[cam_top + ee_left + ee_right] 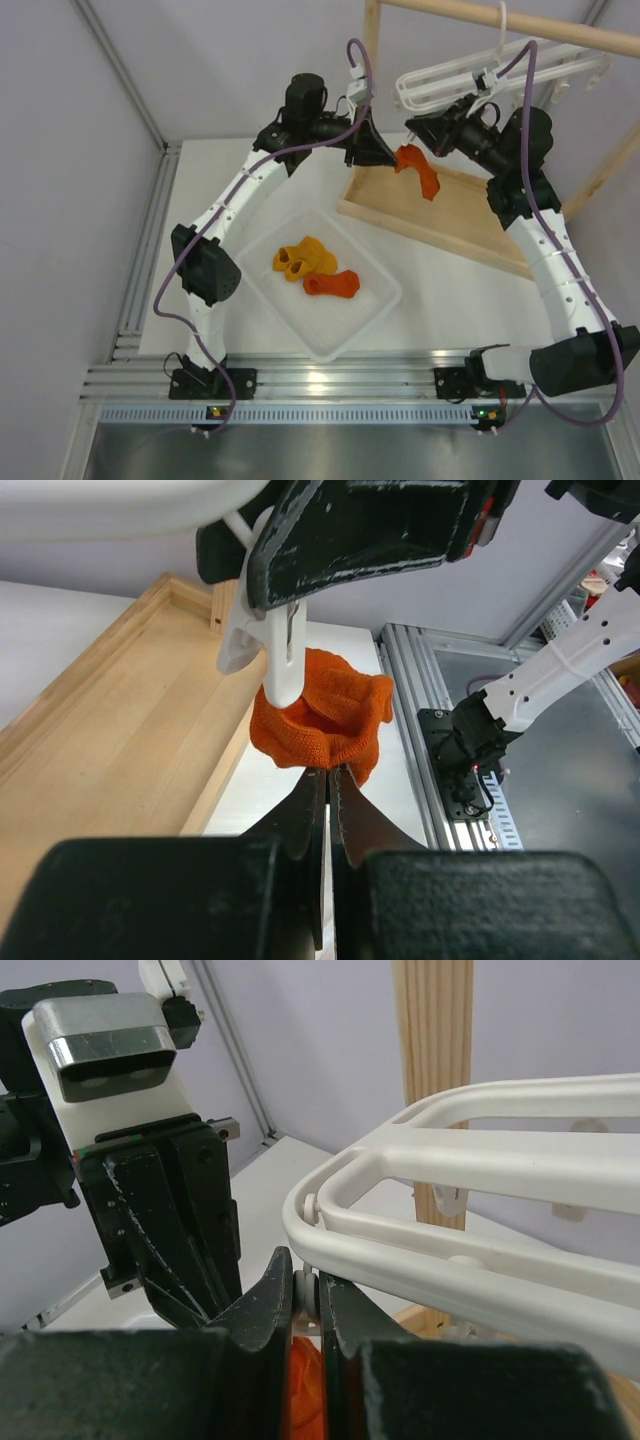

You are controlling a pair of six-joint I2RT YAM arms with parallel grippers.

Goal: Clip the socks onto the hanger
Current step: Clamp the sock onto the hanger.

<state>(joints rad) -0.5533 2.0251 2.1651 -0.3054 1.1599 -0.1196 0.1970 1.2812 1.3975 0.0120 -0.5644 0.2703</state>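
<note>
A red-orange sock (421, 172) hangs over the wooden base, under the left end of the white hanger (440, 78). My left gripper (392, 157) is shut on the sock's upper end; in the left wrist view the jaws (328, 771) pinch the sock (322, 715) and hold it up against a white clip (263, 652). My right gripper (416, 129) is shut on that clip's top tabs (307, 1295) under the hanger frame (480, 1160). The sock (305, 1385) shows orange below the jaws. Two yellow-orange socks (305, 259) and another red-orange sock (333, 285) lie in the white tray.
The white tray (330, 350) sits at the table's middle front. The wooden rack's base (450, 220) lies at the back right, with its post (372, 40) and top bar (520, 22) above. Aluminium rails (320, 382) run along the near edge.
</note>
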